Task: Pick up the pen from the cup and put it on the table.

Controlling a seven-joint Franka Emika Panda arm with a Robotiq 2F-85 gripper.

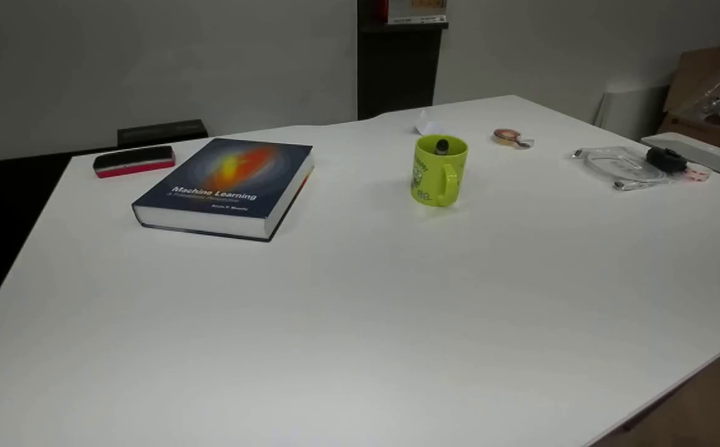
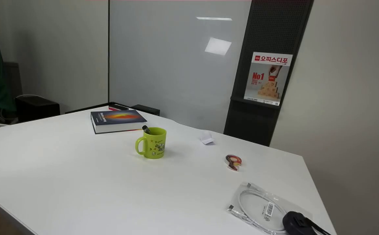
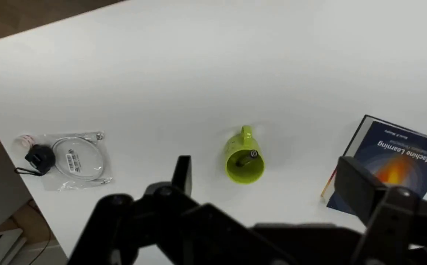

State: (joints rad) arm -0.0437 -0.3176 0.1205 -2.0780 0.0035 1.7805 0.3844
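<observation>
Beneath the gripper (image 3: 264, 165), whose fingers (image 3: 182, 175) stand wide apart, the pen (image 3: 253, 154) sits in the cup (image 3: 248, 173) on the surface (image 3: 184, 92). Its long axis tilts, upper end leaning toward the handle (image 3: 247, 134).

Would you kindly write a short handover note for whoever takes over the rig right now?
Gripper: open, jaws apart, holding nothing.
Where things are: the pen leans inside the green cup, top end poking past the rim in an exterior view; the green cup stands upright on the white table.
Done: neither the pick nor the placing yet.
Left: grasp the pen, lift it clear, lay it on the white table.
</observation>
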